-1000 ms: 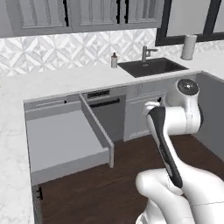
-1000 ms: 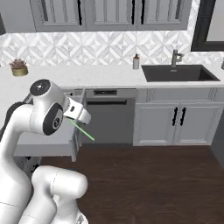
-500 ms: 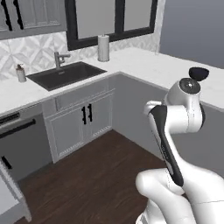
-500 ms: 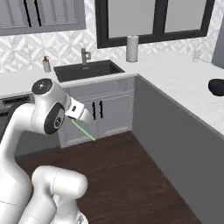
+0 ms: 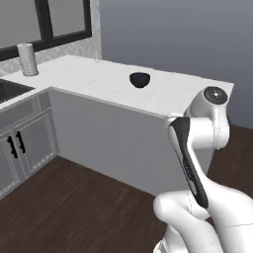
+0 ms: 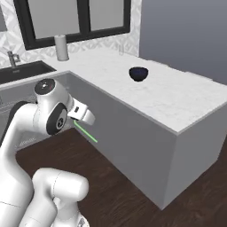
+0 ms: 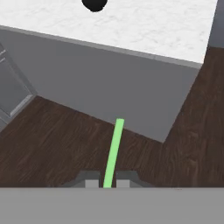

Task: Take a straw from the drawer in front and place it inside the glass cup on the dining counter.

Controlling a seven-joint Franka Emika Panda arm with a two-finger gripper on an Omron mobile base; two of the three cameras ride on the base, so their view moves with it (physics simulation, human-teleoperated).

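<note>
A: Largest first?
B: Dark wood floor (image 5: 74,197) across the bottom. Above it, long white marbled surface (image 6: 177,95) on a grey base, running from the window corner out to a free end.

A: On that surface?
B: Near the middle, a small dark bowl (image 6: 138,73). Far back by the window, a white paper towel roll (image 5: 27,59), upright. Corner of a dark sink (image 6: 22,71) at the left edge.

A: And the arm?
B: White, folded close to its base, hand held over the floor in front of the grey base wall.

A: Fingers?
B: Fingers (image 7: 106,183) closed tight on a thin light-green straw (image 7: 113,151), gripped at one end.

A: Where exactly is the straw?
B: Sticking straight out past the fingertips, in the air above the floor, pointing toward the base wall, below the level of the marbled top, touching nothing else. From the right, slanting down and away from the hand (image 6: 82,116).
</note>
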